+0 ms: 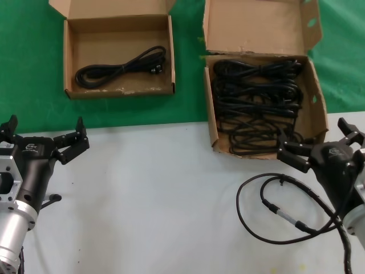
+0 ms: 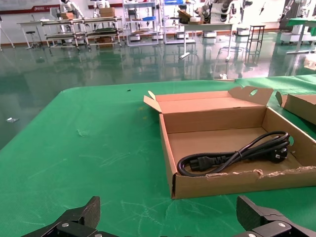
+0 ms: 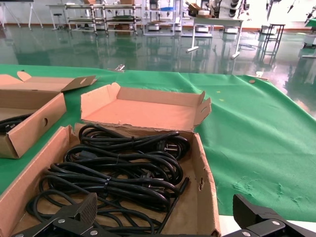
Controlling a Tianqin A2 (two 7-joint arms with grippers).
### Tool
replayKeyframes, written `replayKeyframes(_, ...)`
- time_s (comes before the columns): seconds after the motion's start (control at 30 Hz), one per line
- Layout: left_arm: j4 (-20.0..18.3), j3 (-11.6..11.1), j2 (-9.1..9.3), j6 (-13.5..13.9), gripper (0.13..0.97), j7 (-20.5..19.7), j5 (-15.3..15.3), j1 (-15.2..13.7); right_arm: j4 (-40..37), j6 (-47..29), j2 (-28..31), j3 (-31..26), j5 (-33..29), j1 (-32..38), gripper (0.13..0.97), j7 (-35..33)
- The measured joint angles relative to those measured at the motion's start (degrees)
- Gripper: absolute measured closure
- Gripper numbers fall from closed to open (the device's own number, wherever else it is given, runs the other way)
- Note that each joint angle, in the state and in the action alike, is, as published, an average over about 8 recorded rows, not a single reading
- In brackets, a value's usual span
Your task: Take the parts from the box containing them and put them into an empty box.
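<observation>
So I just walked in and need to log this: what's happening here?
A two-armed robot is moving power cords between boxes. One cord already lies in the small box; a pile of cords remains in the big box. The right gripper hovers open at the big box's near corner, holding nothing. The left gripper waits open over the table. A loose cable lies near the right arm.

R tool (image 3: pixel 165 217) open, near box edge | cords (image 3: pixel 116 170) piled in big box (image 3: pixel 205 182) | green cloth (image 3: pixel 256 128)
</observation>
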Motion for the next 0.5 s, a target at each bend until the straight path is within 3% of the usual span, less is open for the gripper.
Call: replayKeyframes(0.5, 0.0, 0.0, 0.00, 0.0, 0.132, 0.0, 0.0, 0.0, 0.0, 0.0, 0.0, 0.0, 0.0, 0.0, 0.129, 0.0)
